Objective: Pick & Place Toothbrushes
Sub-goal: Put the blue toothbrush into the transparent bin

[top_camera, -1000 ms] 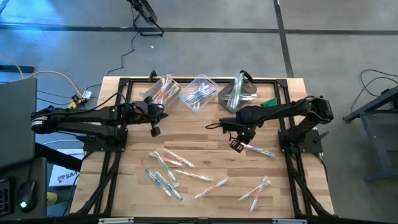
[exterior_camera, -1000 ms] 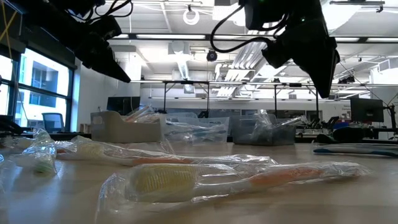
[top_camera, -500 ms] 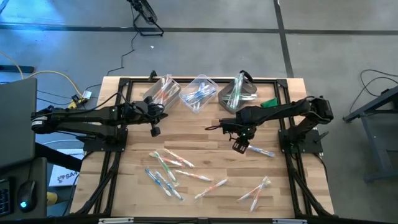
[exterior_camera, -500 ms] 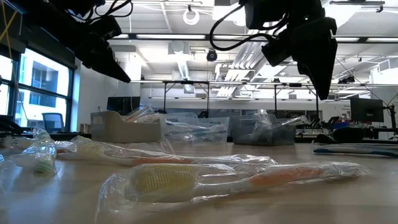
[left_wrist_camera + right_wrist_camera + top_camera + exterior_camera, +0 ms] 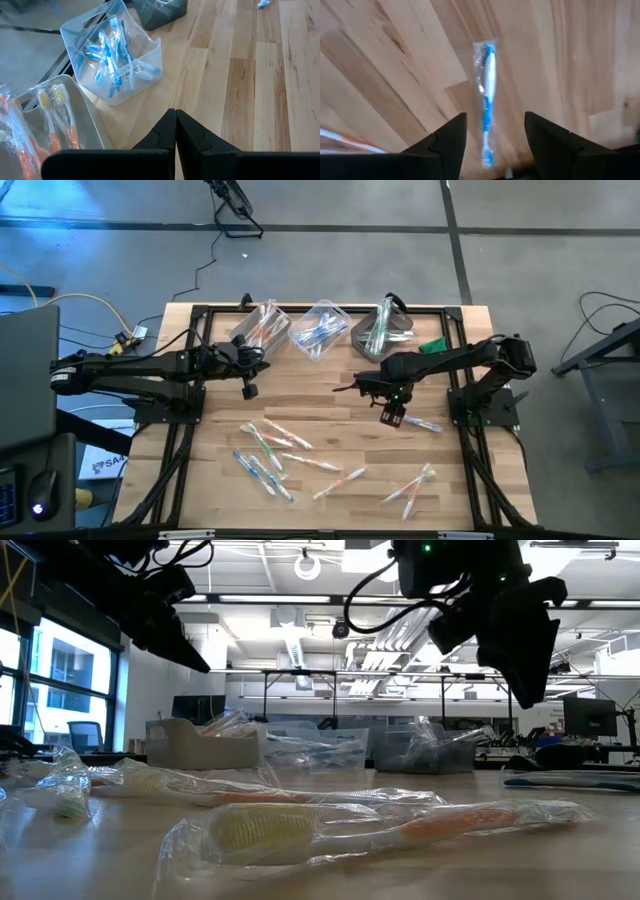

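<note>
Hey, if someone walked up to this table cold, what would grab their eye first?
Probably the right gripper, fingers open, poised straight over a blue toothbrush lying alone on the table's right side. Next, the loose scatter of wrapped toothbrushes across the near half, and three bins along the far edge, already holding brushes. The left gripper waits shut near the left bin.

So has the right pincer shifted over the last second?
Yes. In the high view the right pincer has slid toward the blue toothbrush, away from the bins. It now hangs open above that toothbrush.
</note>
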`<state>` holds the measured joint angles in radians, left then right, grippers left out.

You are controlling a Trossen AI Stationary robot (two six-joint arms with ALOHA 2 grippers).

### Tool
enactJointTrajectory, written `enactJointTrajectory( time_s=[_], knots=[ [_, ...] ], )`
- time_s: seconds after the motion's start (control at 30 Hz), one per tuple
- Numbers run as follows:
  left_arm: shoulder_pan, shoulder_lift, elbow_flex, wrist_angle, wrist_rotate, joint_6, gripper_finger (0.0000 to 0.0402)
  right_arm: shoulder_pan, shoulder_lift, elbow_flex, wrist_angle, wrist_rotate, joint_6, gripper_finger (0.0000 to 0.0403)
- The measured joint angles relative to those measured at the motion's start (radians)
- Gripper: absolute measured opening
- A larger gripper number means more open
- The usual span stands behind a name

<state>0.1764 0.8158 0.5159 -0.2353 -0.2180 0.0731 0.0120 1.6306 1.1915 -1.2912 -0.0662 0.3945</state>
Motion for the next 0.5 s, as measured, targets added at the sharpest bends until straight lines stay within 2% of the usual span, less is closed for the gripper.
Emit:
enactJointTrajectory(
  time_s=[0.17, 0.33, 0.5],
  knots=[
    [0.0, 0.0, 0.0, 0.0, 0.0, 0.0, 0.0001, -0.005, 0.0, -0.022, 0.002, 0.038, -0.076, 0.0191],
    [0.0, 0.0, 0.0, 0.0, 0.0, -0.003, 0.0001, -0.008, 0.0, -0.123, 0.03, -0.028, -0.074, 0.0191],
    [0.0, 0.0, 0.0, -0.009, 0.0, -0.033, 0.0001, 0.015, 0.0, -0.161, 0.104, -0.09, -0.055, 0.0191]
  ],
)
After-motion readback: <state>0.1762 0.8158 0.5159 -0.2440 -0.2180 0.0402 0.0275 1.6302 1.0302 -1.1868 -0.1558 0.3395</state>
